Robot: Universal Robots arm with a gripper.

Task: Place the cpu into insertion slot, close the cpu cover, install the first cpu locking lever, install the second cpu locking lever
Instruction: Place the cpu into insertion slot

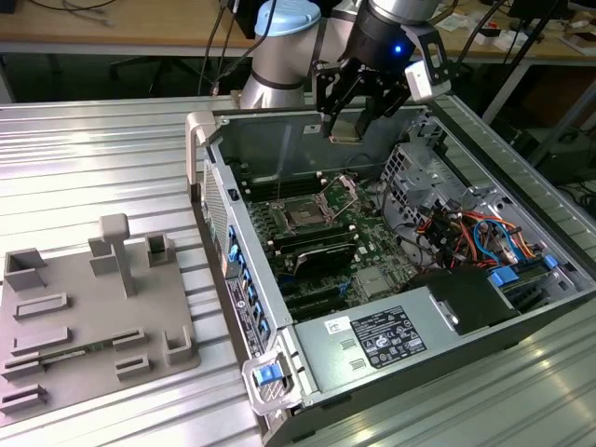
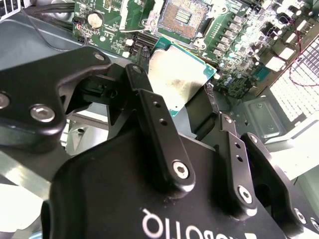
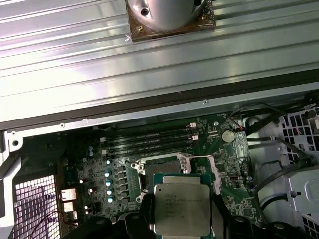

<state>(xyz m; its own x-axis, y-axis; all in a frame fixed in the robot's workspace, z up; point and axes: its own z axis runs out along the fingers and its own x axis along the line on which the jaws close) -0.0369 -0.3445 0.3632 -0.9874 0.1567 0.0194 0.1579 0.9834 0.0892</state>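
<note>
tool (image 1: 346,127) clamped on cpu (image 3: 180,209) | silver top, green edge, flat square | apart from insertion slot (image 1: 303,215)

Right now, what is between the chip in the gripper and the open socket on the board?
Nothing. In the exterior view the chip hangs in the gripper above the socket, with bare air between them.

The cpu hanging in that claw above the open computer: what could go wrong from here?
The gripper holds the cpu by its edges above the circuit board; a slip could drop it onto the insertion slot. Coming down tilted or off-centre, it might not seat. The cpu cover stands raised beside the slot, so the gripper could catch it.
</note>
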